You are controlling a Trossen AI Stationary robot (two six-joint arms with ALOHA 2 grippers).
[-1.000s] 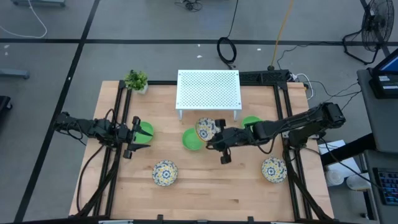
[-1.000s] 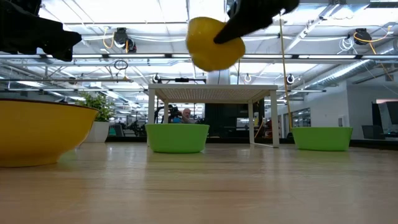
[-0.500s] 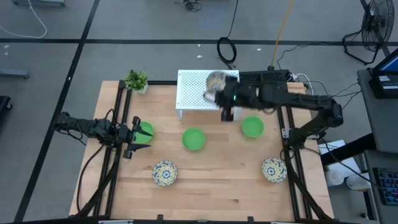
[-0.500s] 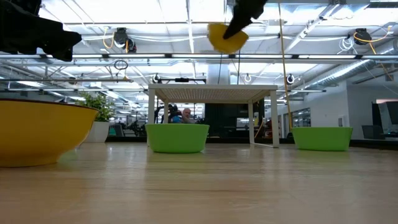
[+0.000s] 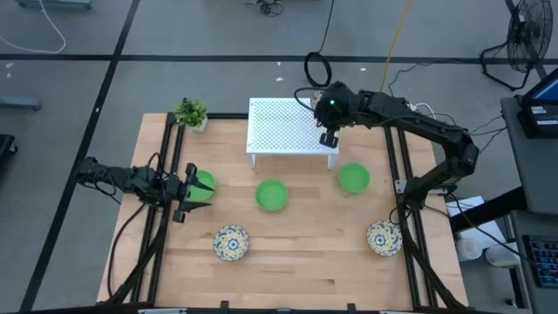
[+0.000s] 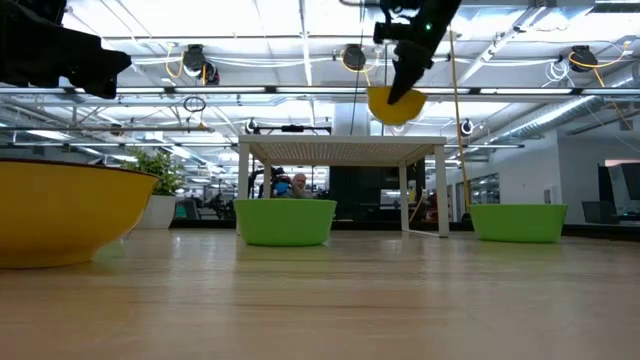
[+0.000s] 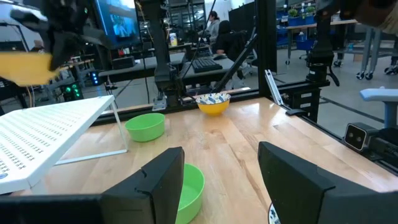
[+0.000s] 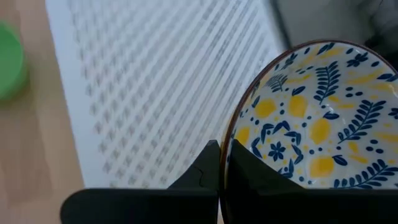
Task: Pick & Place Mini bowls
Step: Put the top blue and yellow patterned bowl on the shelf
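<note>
My right gripper [image 8: 224,149] is shut on a yellow bowl with a blue floral inside [image 8: 311,124]. It holds the bowl in the air over the far right part of the white perforated rack [image 5: 283,126]. In the low view the bowl [image 6: 396,105] hangs just above the rack top [image 6: 340,149]. My left gripper [image 5: 187,190] is open at the table's left side, with a green bowl [image 5: 204,184] standing beneath its fingers. Two more green bowls [image 5: 272,194] [image 5: 353,178] and two floral bowls [image 5: 231,242] [image 5: 384,236] stand on the table. My right gripper holds the floral bowl by its rim [image 8: 227,140], one finger [image 8: 261,177] inside the bowl and the other [image 8: 199,177] outside. The fingers come at it from above [image 6: 405,78]. The bowl is lifted clear and hangs below them, its opening roughly upward.
A small potted plant [image 5: 191,112] stands at the far left corner. Black frame rails run along the left [image 5: 166,218] and right [image 5: 408,227] sides of the wooden table. Bare wood lies along the near edge between the two floral bowls.
My right gripper has carried the floral bowl from above the table's middle toward the far edge, up and over the rack, to the rack's far right part. The bowl, tipped on its side before, now hangs more upright.
</note>
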